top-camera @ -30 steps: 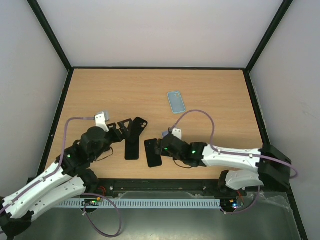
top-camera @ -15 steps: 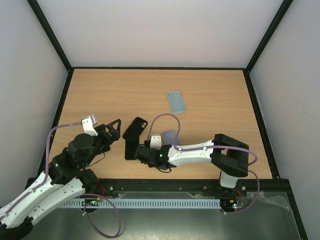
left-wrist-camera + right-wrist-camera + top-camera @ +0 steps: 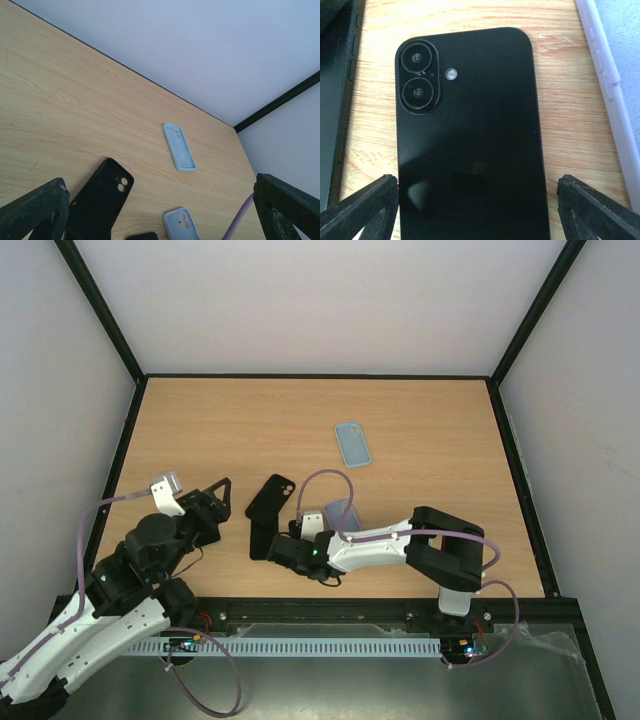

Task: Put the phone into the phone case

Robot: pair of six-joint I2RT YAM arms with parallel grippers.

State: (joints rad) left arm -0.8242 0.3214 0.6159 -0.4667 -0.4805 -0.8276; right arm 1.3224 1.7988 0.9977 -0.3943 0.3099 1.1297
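The black phone (image 3: pixel 467 135) lies back up on the table, its two camera lenses at the far end. My right gripper (image 3: pixel 477 180) stands open low over its near end, one finger on each side and nothing gripped. In the top view the right gripper (image 3: pixel 290 548) hides the phone. A black phone case (image 3: pixel 270 500) lies just left of it, and its edge (image 3: pixel 335 100) shows in the right wrist view. My left gripper (image 3: pixel 218 498) is open, empty and left of the black case (image 3: pixel 100 200).
A lilac case (image 3: pixel 340 512) lies right of the phone, and its pale rim (image 3: pixel 612 85) is close to my right finger. A light blue case (image 3: pixel 352 443) lies farther back. The left wrist view shows the lilac case (image 3: pixel 181 226) and the light blue case (image 3: pixel 179 147).
The right arm swung left and down over the phone, and its jaws spread wider. The left arm pulled back to the left, away from the black case.
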